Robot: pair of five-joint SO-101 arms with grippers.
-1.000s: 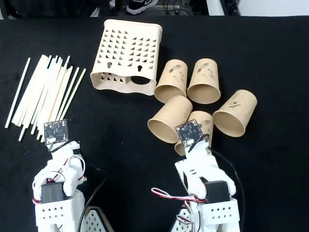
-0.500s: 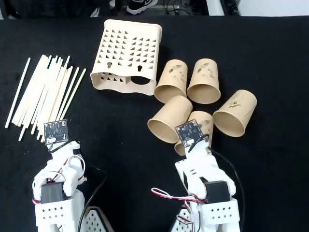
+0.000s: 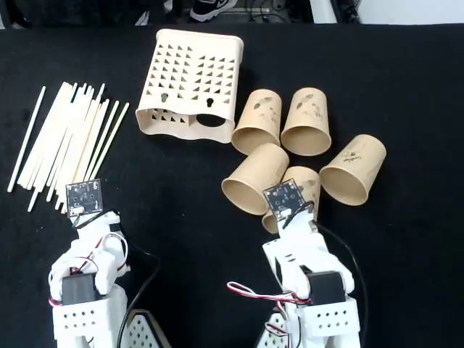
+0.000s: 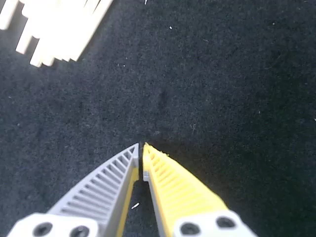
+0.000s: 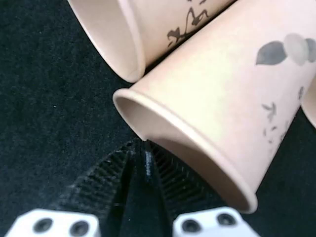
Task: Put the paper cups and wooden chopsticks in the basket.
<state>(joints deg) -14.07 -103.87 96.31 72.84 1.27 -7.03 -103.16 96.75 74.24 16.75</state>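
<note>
Five cups point(image 3: 255, 178) carry dark leafy prints. The left gripper point(image 4: 141, 147) is closed empty; the right gripper point(image 5: 143, 145) too, beside a cup's rim.

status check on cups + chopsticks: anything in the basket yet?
Done: nothing that shows. Five paper cups lie on their sides on the table beside the basket, and the wooden chopsticks sit in a pile on the left arm's side.
In hand: nothing. The left hand is shut over bare table. The right hand is shut, tips by a cup's rim.
Left: every cup and chopstick. The basket itself lies tipped over.
</note>
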